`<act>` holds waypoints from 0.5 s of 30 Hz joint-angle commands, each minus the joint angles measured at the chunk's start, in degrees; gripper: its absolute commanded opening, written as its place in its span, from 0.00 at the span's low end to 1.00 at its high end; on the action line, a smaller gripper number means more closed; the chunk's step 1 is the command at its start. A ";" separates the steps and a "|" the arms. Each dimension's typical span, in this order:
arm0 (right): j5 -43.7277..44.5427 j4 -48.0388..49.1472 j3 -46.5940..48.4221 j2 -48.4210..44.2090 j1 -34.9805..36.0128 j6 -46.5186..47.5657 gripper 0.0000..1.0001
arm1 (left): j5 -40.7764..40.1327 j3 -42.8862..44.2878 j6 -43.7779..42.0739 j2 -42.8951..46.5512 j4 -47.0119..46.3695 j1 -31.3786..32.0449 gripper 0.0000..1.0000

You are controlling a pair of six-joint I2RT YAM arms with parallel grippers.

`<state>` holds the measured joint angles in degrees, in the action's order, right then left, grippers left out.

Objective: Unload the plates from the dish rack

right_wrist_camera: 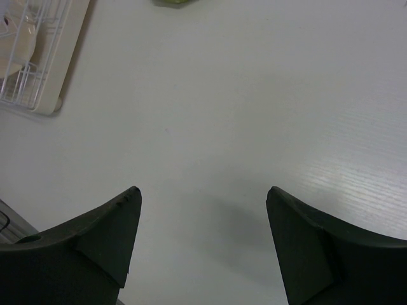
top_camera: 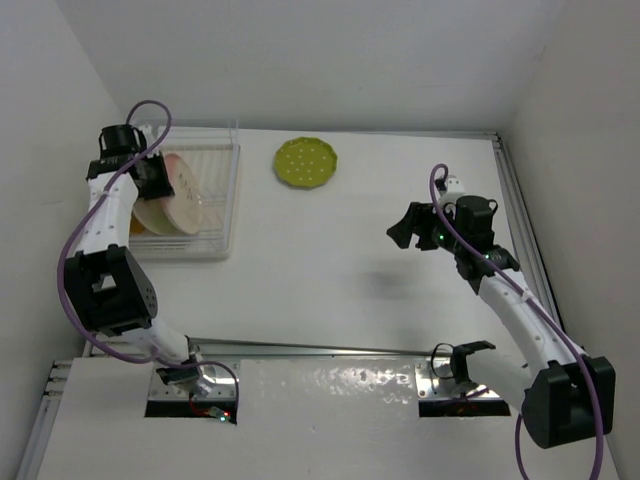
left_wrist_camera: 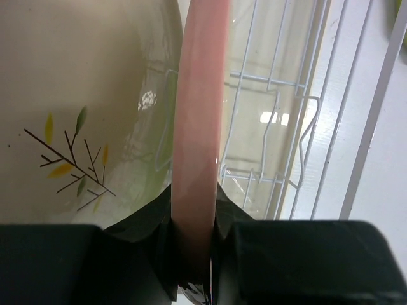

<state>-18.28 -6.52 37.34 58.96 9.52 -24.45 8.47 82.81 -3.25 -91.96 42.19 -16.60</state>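
The dish rack (top_camera: 226, 214) sits at the table's far left with plates standing in it. My left gripper (top_camera: 155, 172) is over it, shut on the rim of the pink plate (top_camera: 186, 180). In the left wrist view the pink plate's edge (left_wrist_camera: 200, 114) runs up from between the black fingers (left_wrist_camera: 137, 222), and the gripper (left_wrist_camera: 194, 206) pinches it. A cream plate (left_wrist_camera: 82, 95) with a leaf sprig stands just left of it, seen from above as the cream plate (top_camera: 165, 215). A lime green plate (top_camera: 306, 162) lies flat on the table. My right gripper (top_camera: 405, 228) hovers open and holds nothing.
White rack wires (left_wrist_camera: 299, 127) stand right of the pink plate. An orange edge (top_camera: 134, 227) peeks out behind the cream plate. The right wrist view shows the open gripper (right_wrist_camera: 202, 194) over bare white table, with the rack's corner (right_wrist_camera: 32, 82) at upper left. Walls close in left and right.
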 commanded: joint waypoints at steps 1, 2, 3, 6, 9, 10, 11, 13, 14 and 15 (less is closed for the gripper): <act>0.53 0.72 1.24 -1.04 0.15 -0.16 0.78 | -1.44 5.87 -1.67 1.43 -2.82 -0.19 0.00; 0.53 0.64 1.68 -0.95 0.15 -0.08 0.78 | -1.79 8.57 -2.46 1.70 -2.73 -0.19 0.00; 0.44 0.46 2.03 -0.69 0.15 0.01 0.78 | -1.96 10.17 -2.82 1.87 -2.38 -0.19 0.00; 0.44 0.28 3.70 0.27 0.15 0.10 0.78 | -1.27 16.06 -3.96 2.14 -2.20 0.34 0.00; -0.17 0.46 5.63 1.85 0.15 -0.07 0.78 | 1.90 20.46 -3.96 2.93 -2.29 0.34 0.00; -0.52 0.46 6.85 2.38 0.15 -0.51 0.77 | 2.34 21.25 -3.70 3.19 -2.29 0.25 0.00; -0.87 0.63 7.48 2.82 0.15 -0.77 0.78 | 3.47 23.00 -2.91 3.19 -1.86 0.25 0.00; -2.28 1.16 9.14 4.31 0.15 -1.74 0.78 | 5.23 25.46 -2.03 2.93 -1.15 0.34 0.00; -2.81 2.29 9.59 4.76 0.15 -2.09 0.77 | 7.59 26.17 -1.77 2.84 -0.63 0.25 0.00; -3.51 3.09 10.11 5.20 0.15 -2.62 0.77 | 9.18 26.79 -1.42 2.84 -0.54 0.34 0.00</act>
<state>-19.22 -7.25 43.64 62.96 9.52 -25.28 11.09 105.36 -5.85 -92.60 46.19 -16.45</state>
